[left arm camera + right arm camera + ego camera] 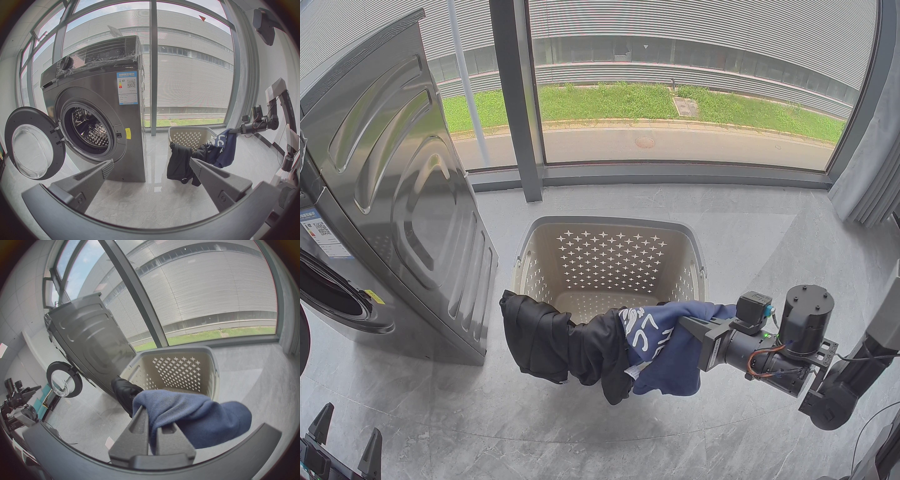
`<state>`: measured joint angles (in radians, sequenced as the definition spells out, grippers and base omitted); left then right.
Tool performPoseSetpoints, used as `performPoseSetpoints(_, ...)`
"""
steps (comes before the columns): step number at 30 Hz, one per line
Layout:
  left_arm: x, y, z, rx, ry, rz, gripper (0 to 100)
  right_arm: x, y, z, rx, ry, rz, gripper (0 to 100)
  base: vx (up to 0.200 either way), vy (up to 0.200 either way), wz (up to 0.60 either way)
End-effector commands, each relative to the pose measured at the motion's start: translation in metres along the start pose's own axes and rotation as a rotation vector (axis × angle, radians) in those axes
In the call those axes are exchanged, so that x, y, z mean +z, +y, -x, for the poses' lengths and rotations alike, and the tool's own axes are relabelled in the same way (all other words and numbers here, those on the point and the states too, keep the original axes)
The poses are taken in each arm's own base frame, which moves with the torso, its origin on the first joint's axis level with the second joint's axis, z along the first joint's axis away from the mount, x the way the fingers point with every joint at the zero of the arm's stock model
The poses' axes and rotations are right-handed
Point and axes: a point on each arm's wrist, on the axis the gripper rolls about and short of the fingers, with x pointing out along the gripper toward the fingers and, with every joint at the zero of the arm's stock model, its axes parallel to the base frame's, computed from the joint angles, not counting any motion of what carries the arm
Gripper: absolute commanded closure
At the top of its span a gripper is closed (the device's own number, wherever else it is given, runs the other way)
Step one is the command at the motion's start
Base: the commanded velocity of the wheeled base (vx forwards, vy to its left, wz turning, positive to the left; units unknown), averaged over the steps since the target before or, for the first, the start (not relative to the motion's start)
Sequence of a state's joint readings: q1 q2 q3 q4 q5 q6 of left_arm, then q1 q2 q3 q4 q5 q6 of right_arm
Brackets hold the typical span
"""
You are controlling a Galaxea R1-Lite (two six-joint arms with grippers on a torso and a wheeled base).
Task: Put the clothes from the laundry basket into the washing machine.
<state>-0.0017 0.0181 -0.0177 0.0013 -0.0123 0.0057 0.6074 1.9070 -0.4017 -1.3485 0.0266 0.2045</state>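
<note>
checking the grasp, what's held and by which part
The right gripper pinches the blue garment at a bunched edge, black garment hanging alongside; the left gripper holds nothing.

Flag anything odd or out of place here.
Clear film wraps the top of the washing machine. The right gripper seems to pinch only the blue garment; the black garment dangles from it before the laundry basket and might slip. Nothing spilled.

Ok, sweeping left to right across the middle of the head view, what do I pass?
Washing machine → black garment → blue garment → right gripper, shut on the blue garment.
</note>
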Motion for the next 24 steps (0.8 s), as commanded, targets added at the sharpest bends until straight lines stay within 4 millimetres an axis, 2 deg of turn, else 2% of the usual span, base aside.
performPoseSetpoints(1, -0.005, 0.0, 0.0, 0.0, 0.0, 0.0, 0, 0.039, 0.024, 0.028, 0.089, -0.159, 0.024, 100, 0.0, 0.0, 0.0)
performPoseSetpoints(2, -0.005, 0.0, 0.0, 0.0, 0.0, 0.0, 0, 0.039, 0.024, 0.028, 0.089, -0.159, 0.024, 100, 0.0, 0.0, 0.0)
performPoseSetpoints(3, -0.005, 0.0, 0.0, 0.0, 0.0, 0.0, 0, 0.049, 0.029, 0.038, 0.111, -0.205, 0.036, 100, 0.0, 0.0, 0.0)
performPoseSetpoints(6, -0.005, 0.0, 0.0, 0.0, 0.0, 0.0, 0, 0.062, 0.032, 0.048, 0.127, -0.27, 0.055, 100, 0.0, 0.0, 0.0)
performPoseSetpoints(14, -0.005, 0.0, 0.0, 0.0, 0.0, 0.001, 0, 0.082, 0.036, 0.058, 0.145, -0.383, 0.109, 100, 0.0, 0.0, 0.0)
performPoseSetpoints(24, -0.005, 0.0, 0.0, 0.0, 0.0, 0.0, 0, 0.094, 0.036, 0.07, 0.143, -0.431, 0.11, 100, -0.2, 0.0, 0.0)
